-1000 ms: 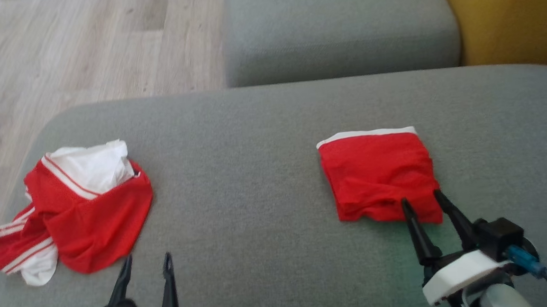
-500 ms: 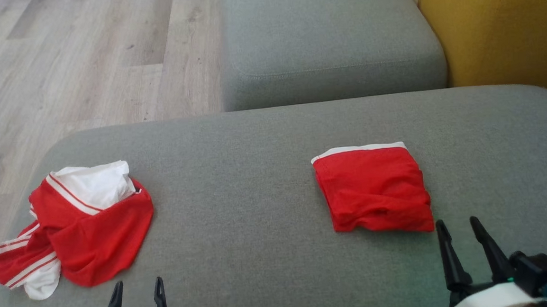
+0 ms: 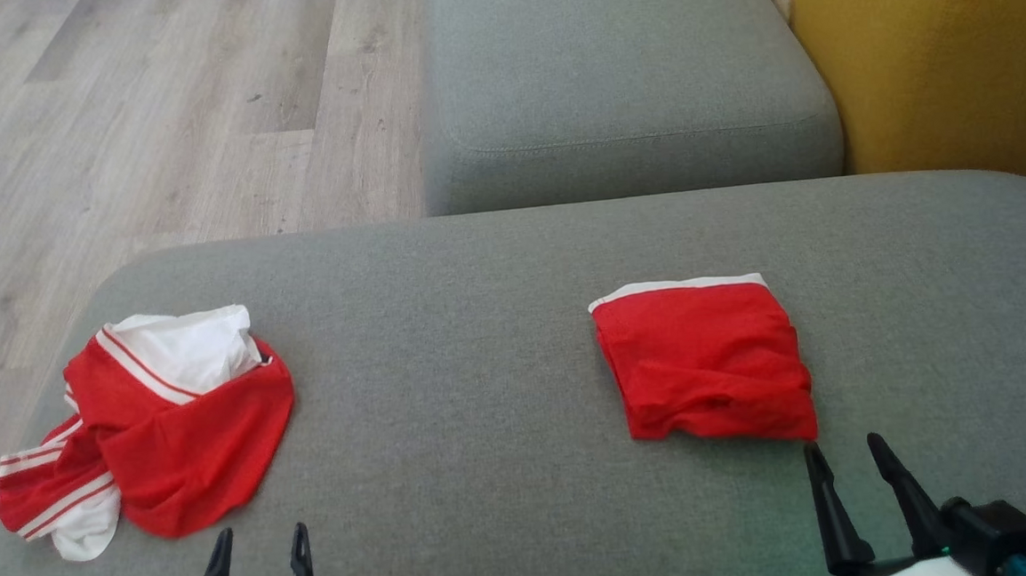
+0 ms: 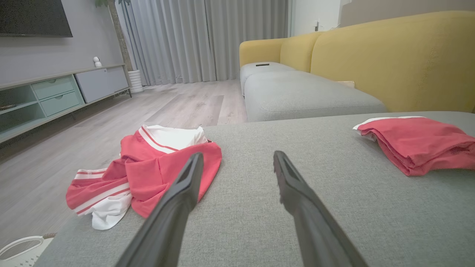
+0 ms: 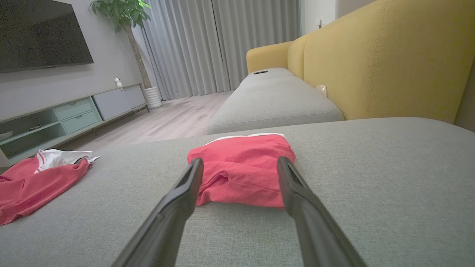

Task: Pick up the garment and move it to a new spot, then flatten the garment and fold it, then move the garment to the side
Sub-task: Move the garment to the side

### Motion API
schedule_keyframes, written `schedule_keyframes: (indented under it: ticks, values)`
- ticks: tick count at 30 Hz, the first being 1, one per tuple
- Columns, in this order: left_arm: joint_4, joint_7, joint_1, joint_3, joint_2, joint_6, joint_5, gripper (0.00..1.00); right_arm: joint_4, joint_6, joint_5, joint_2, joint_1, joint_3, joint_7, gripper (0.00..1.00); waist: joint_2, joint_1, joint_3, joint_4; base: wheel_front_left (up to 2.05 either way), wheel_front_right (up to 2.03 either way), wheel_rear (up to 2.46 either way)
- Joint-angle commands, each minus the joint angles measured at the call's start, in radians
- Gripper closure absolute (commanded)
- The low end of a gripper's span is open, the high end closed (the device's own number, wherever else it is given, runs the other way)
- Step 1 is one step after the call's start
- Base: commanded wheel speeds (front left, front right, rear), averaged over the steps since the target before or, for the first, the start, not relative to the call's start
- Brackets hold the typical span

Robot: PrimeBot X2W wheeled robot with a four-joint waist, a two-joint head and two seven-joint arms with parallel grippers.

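Garments, two, laid well apart on a broad grey seat cushion [image 3: 476, 263]. Item one: folded red garment [image 3: 705, 365], a rough rectangle with a white band along its far edge, lying flat on the right half of the cushion, its near edge slightly rumpled. Item two: crumpled red-and-white garment [image 3: 147, 426], heaped at the left end of the cushion, with a white panel showing at its far side and red-and-white striped trim spilling toward the cushion's left edge. Right end effector [image 3: 841, 443]: at the lower right of the head view, fingers parted by a moderate gap and holding nothing, tips just short of the folded garment's near right corner and clear of the cloth; the right wrist view shows that garment between and beyond the two fingers. Left end effector [image 3: 261, 532]: at the lower left, fingers likewise parted and empty, near the crumpled garment's near edge without touching it. Surroundings: second grey cushion [image 3: 615, 59] beyond the first; yellow sofa backrest [image 3: 953, 47] to the right; pale wood-plank floor [image 3: 154, 105] to the left. Left wrist view further lists a low media cabinet [image 4: 55, 92] with pale green drawers, a dark television [image 4: 33, 16] above it, and grey curtains [image 4: 207, 37] at the far wall.
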Motion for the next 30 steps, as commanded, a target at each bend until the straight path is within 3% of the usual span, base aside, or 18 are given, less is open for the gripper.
schedule_keyframes:
  ticks: [1,20,30]
  values:
    - [-0.028,-0.005,-0.034,0.028,-0.001,-0.006,0.010,0.00,-0.036,0.004,-0.013,-0.016,-0.023,0.023,-0.014,0.00,-0.0001,0.0000,0.000,-0.003,0.00,0.00,0.00]
    - [-0.033,-0.005,-0.028,0.033,-0.004,-0.011,0.016,0.00,-0.049,0.004,-0.028,-0.019,-0.020,0.027,-0.014,0.00,-0.0001,0.0000,0.031,-0.015,0.00,0.00,0.00]
    - [-0.037,-0.005,-0.057,0.023,-0.012,-0.013,0.022,0.00,-0.051,0.004,-0.006,-0.018,-0.053,0.031,-0.014,0.00,-0.0001,0.0000,0.103,-0.012,0.00,0.00,0.00]
